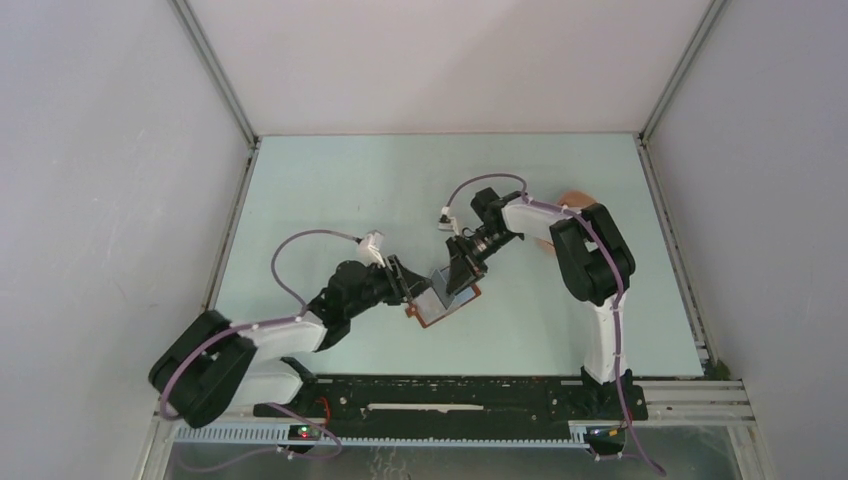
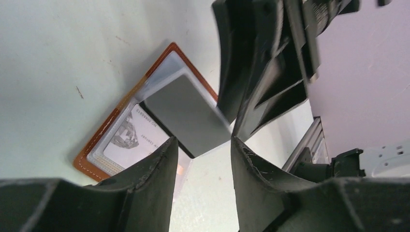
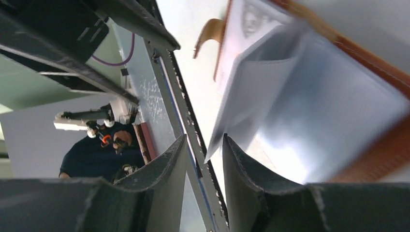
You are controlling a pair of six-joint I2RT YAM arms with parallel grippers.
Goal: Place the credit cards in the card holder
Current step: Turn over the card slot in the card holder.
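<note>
Black fingers of the left gripper [image 2: 203,142], nearest the arm bases, are standing about half apart with nothing showing between them. They are hovering low at the near-left side of the card holder [image 2: 89,169], probably to steady the leather or catch a card that slips.

That reddish-brown card holder is lying open and flat on the pale table [image 2: 58,58], between the two grippers. Its clear pockets [image 2: 167,67] are facing up so that cards can slide in, and its snap tab [image 3: 209,31] is curling out from one edge. A printed card [image 2: 133,140] is sitting fully inside one pocket. A dark grey card [image 2: 186,113] is tilted up at a slant beside it. Its upper end seems to be under the clear film, while its lower corner is sticking out past the holder's edge toward the left fingertips, so it looks only part-way seated.

Just beyond, the right gripper [image 3: 204,142] is pointing at a shallow slant toward the far-right edge of that dark card. Its jaws are narrowly apart and nothing is visibly clamped; I cannot tell whether a fingertip is touching the card. It is likely placed there to nudge the card deeper.

Farthest back, a pink tray [image 1: 573,198] is peeking out behind the right arm, well apart from the work.
</note>
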